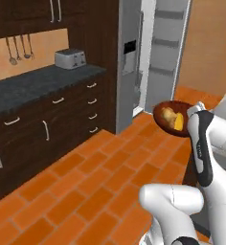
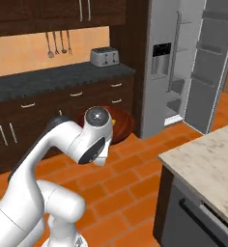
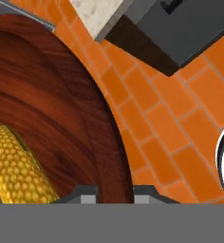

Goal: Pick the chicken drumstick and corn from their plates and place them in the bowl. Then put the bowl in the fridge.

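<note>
Floor [image 1: 86,191]: orange brick tile.
Fridge [image 1: 155,57]: door open.
End effector [image 3: 115,192]: clamped on bowl [image 3: 61,109] rim; corn [image 3: 19,166], chicken drumstick [image 1: 166,115] inside.

floor: orange brick tiles [image 1: 86,182]
cabinets: dark wood [image 1: 48,129], black speckled tabletop [image 1: 33,86]
toaster: silver [image 1: 70,59]
wall: peach, hanging utensils [image 2: 58,43]

bowl [image 3: 61,109]: rim between gripper [image 3: 115,192] tips, clamped | corn [image 3: 19,166]: inside bowl, left | floor [image 3: 171,128]: orange brick, right
</note>
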